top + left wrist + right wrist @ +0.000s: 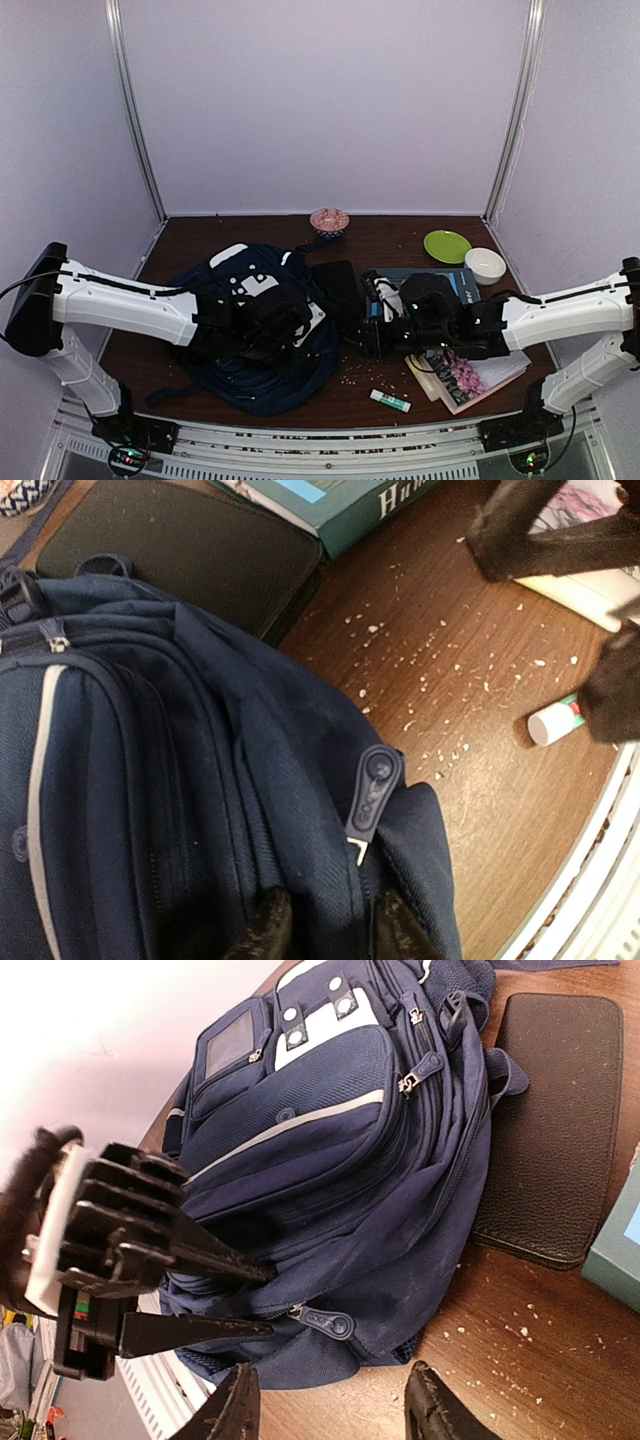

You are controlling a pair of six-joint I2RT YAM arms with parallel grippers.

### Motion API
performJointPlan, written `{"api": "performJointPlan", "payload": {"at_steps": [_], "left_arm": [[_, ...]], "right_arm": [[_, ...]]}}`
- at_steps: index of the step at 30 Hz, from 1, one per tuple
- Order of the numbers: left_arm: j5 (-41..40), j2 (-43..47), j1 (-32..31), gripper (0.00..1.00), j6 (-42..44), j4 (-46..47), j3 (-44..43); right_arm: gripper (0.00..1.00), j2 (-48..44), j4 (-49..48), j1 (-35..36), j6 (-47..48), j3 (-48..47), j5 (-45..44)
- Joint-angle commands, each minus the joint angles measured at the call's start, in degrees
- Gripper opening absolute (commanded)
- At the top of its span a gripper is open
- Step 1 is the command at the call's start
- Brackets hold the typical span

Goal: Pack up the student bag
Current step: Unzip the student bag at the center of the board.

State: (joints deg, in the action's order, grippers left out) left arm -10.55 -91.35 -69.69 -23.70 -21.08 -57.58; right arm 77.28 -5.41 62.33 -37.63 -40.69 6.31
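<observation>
Since the student bag slumps soft and limp on the table at left, we judge its rubbery zip pull the best hold; left gripper open over bag fabric, right gripper jaws wide, empty

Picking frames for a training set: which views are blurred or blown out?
Top external: evenly lit, mildly soft. Left wrist: student bag sharp, right gripper blurred at the edge. Right wrist: bag sharp, upper-left background overexposed, left gripper slightly blurred.
</observation>
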Motion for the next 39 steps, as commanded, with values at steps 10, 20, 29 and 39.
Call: {"api": "performJointPlan", "payload": {"at_steps": [10,20,29,39], "left_arm": [[-0.1,-0.7,0.4,0.53,0.2,-1.1,0.5],[0.3,0.8,0.4,0.00,0.1,-1.0,1.7],[-6.0,12.6,0.4,0.00,-0.9,-2.4,4.6],[-7.3,25.0,0.5,0.00,1.6,-3.3,5.3]], "right_arm": [[0.50,2.5,-1.8,0.5,0.8,-2.6,2.4],[0.52,4.3,-3.0,0.5,0.4,-2.8,5.6],[0.52,5.8,-6.2,0.5,-1.4,-3.7,7.2],[0.52,3.4,-2.9,1.0,1.7,-10.1,8.1]]}}
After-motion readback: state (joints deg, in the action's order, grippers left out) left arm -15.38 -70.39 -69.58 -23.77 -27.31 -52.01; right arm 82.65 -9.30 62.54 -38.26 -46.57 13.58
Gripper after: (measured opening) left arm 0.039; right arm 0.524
